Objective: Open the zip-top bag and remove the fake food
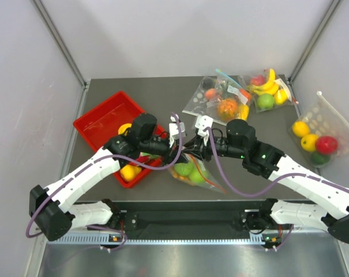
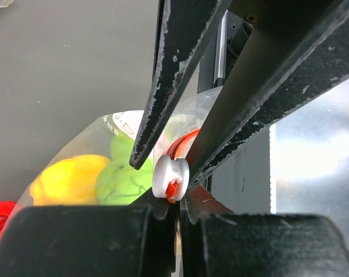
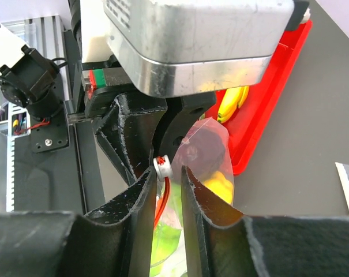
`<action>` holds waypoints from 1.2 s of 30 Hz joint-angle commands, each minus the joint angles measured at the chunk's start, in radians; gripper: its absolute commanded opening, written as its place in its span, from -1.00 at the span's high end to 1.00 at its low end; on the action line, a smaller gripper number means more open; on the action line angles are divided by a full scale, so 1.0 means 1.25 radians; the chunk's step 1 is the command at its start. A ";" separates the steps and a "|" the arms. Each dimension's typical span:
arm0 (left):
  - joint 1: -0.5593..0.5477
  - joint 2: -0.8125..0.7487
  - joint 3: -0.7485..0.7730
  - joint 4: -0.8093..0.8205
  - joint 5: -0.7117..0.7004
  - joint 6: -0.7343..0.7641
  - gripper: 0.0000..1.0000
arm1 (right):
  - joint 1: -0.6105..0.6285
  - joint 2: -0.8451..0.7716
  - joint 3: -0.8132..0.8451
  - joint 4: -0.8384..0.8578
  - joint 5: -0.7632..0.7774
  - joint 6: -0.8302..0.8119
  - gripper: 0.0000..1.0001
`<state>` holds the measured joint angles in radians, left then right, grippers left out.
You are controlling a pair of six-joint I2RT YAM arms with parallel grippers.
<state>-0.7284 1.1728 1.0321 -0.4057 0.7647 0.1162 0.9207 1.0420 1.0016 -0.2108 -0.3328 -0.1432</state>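
The zip-top bag (image 1: 204, 175) lies in front of the arms. Green apples (image 1: 188, 169) and a yellow piece (image 2: 67, 179) show through it. My left gripper (image 1: 173, 147) is shut on the orange-red zip strip, just behind the white slider (image 2: 170, 178). In the left wrist view the left gripper (image 2: 177, 203) has its jaws almost touching. My right gripper (image 1: 191, 145) meets it from the right. In its own view the right gripper (image 3: 165, 176) has a narrow gap with bag film and zip strip showing beyond it, and the slider (image 3: 162, 166) sits at one fingertip. A dark purple piece (image 3: 203, 150) shows inside the bag.
A red tray (image 1: 102, 124) with yellow fruit pieces (image 1: 131, 172) lies at the left, close behind my left wrist. Other filled bags lie at the back (image 1: 220, 101), with bananas (image 1: 266, 89), and at the right edge (image 1: 318, 135).
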 commanded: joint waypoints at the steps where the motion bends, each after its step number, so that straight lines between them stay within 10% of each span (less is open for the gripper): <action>1: -0.008 -0.020 0.035 0.007 0.020 0.018 1.00 | 0.013 0.003 0.001 0.025 0.004 -0.022 0.53; 13: -0.014 -0.002 0.041 -0.004 0.029 0.025 1.00 | 0.034 0.014 0.015 0.035 -0.020 -0.069 0.42; 20: -0.015 -0.006 0.042 -0.002 0.012 0.024 1.00 | 0.040 -0.005 -0.004 0.042 -0.018 -0.076 0.96; 36: -0.015 -0.052 0.001 0.133 -0.196 -0.076 1.00 | 0.043 -0.045 -0.026 0.004 0.087 0.040 1.00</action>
<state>-0.7544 1.1469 1.0359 -0.3607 0.5919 0.0574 0.9539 1.0069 0.9882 -0.1944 -0.2516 -0.1417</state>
